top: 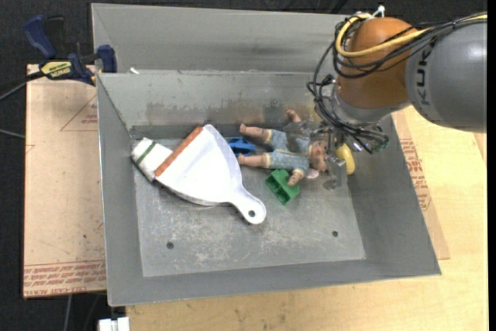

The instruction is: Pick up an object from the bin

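Your tool point(333, 160) sits at the head end of the small plastic doll in blue clothes point(279, 160); you can't tell its grip state. Green plastic block point(282, 187) lies just beside the doll.

A white scoop point(205, 170) lies left of a green block point(280, 187) and blue piece point(239, 144).

My grey arm point(457, 74) comes in from the right of the camera view. Its last thick link runs leftward and ends at my wrist, under the rounded orange cover point(376, 62). Yellow and black cables point(342, 39) loop round that cover and hang in a loose tangle beneath it. Below them my gripper point(335, 160) points straight down and sits low, its tip partly lost among the dangling cables.
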{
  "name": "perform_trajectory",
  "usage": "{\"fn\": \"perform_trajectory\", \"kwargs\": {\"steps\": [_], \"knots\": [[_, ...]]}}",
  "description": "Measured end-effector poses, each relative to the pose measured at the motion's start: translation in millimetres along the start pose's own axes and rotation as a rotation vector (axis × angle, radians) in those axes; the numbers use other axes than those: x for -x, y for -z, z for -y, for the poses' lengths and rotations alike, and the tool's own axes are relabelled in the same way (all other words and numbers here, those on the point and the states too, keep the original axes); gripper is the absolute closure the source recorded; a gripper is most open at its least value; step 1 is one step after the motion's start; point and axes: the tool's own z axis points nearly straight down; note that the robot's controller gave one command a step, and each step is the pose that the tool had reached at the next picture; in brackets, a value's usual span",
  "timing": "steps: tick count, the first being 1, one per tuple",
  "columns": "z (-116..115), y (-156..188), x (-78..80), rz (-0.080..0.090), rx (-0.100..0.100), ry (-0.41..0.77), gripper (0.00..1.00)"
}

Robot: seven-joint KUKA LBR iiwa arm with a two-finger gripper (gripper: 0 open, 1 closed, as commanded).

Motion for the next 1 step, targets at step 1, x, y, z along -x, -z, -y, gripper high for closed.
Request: {"fn": "perform_trajectory", "kwargs": {"steps": [1], "knots": [[-18.9,-28.4,14.4,0.011,-0.002,0.429,1.0]]}}
